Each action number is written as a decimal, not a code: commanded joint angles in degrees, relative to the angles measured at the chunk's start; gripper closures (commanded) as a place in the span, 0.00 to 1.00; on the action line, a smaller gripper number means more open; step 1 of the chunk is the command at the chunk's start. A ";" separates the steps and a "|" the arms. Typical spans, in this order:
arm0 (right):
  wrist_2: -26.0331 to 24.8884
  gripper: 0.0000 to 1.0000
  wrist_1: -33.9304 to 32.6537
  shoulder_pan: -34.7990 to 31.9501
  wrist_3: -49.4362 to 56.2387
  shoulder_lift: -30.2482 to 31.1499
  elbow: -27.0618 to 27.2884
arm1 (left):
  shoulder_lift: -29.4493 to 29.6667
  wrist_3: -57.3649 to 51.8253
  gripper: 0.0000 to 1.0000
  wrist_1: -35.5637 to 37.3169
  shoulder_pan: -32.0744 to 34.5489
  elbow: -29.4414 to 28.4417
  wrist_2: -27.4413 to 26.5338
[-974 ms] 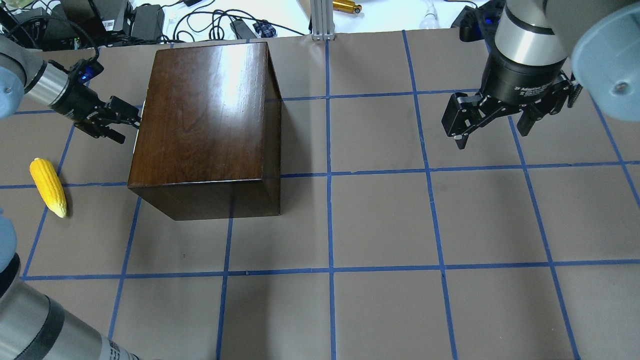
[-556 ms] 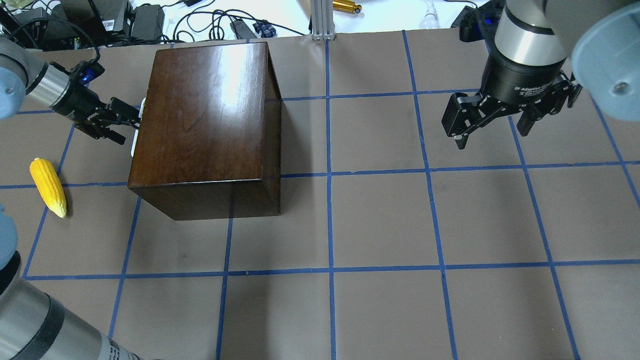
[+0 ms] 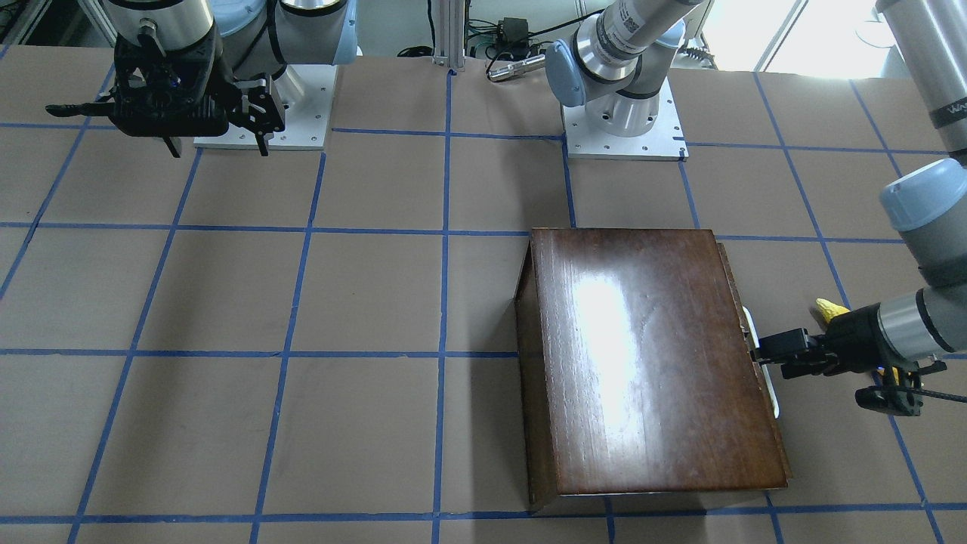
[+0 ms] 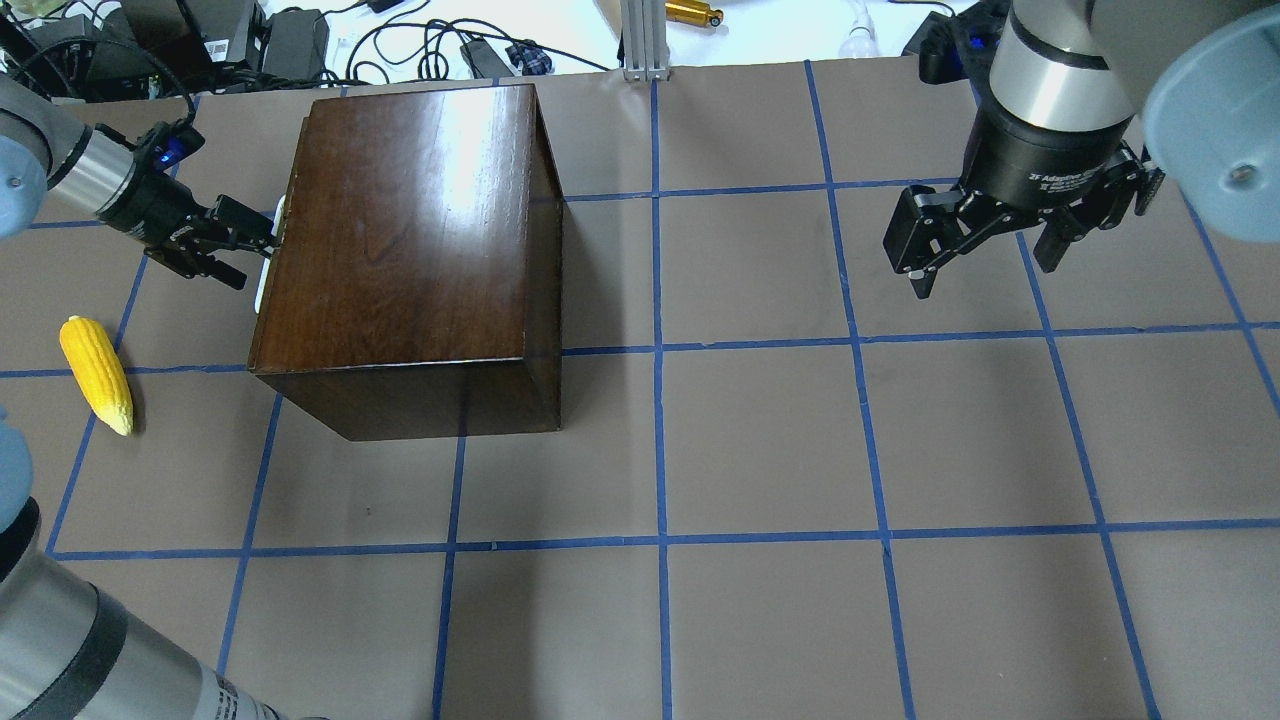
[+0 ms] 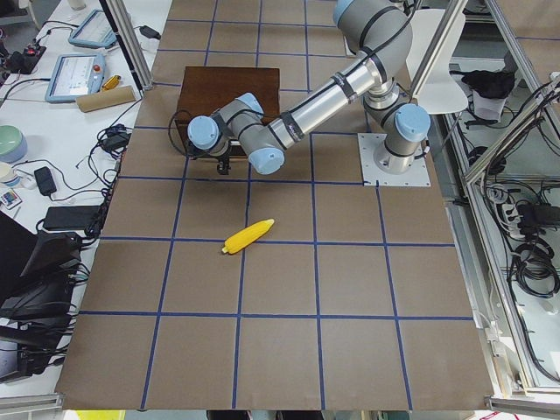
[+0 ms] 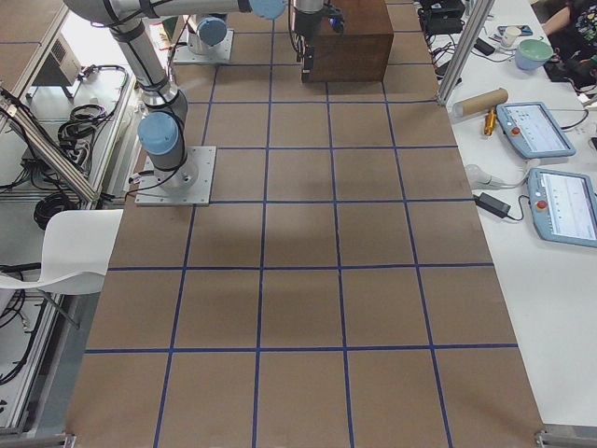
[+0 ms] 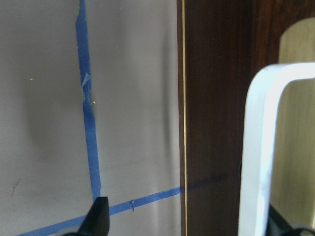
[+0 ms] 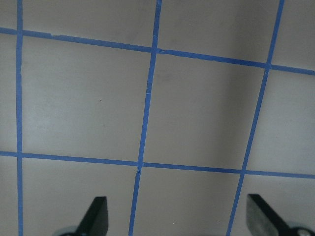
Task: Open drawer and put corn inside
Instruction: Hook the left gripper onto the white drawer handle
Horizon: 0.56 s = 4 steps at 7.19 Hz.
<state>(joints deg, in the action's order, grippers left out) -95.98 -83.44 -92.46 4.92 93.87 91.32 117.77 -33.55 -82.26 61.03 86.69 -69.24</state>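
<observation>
Sitting at the left face of the dark wooden box [image 4: 410, 230] in the overhead view, the drawer [image 3: 734, 287] looks shut or barely cracked; no pale tray shows from above. Its white bar handle [image 4: 266, 270] is the only real place to take hold, as the front panel is flat and glossy. Judgement: stiff wood on a slide, so pull straight out along the bar's middle. The box may skid on the smooth table [image 4: 760, 450] if the slide binds. The left gripper [image 4: 255, 255] is at the handle with its fingers spread, not clamped. In the left wrist view the bar lies between them, close against one finger [image 7: 283, 226] at lower right, with the other finger far off at lower left. I cannot tell if it truly touches, but it looks like a hook-pull rather than a pinch. The corn [image 4: 95, 373] lies flat on the table at the left edge of the overhead frame, below the left gripper and apart from the box. It is probably light hard plastic, and the bumpy kernels help grip. Being tapered and round it could roll, so take it across the thick middle. The right gripper [image 4: 985, 275] hangs in the upper right, open and holding nothing, with only bare table under it.
</observation>
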 commanded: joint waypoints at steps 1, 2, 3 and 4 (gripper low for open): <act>0.00 0.00 -0.06 0.00 0.00 0.00 0.00 | 0.09 -0.11 0.00 0.09 -0.21 -0.12 -0.11; 0.00 0.00 0.03 0.00 0.00 0.00 0.00 | 0.00 -0.11 0.00 0.00 -0.21 -0.12 -0.11; 0.00 0.00 -0.06 0.00 0.00 0.00 0.00 | 0.00 -0.11 0.00 0.00 -0.30 -0.04 -0.63; 0.00 0.00 -0.06 0.00 0.00 0.00 0.00 | 0.00 -0.20 0.00 0.00 -0.39 -0.03 -3.16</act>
<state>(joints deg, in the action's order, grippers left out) -95.98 -83.47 -92.46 4.92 93.87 91.32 117.78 -33.68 -82.26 60.74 86.62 -70.31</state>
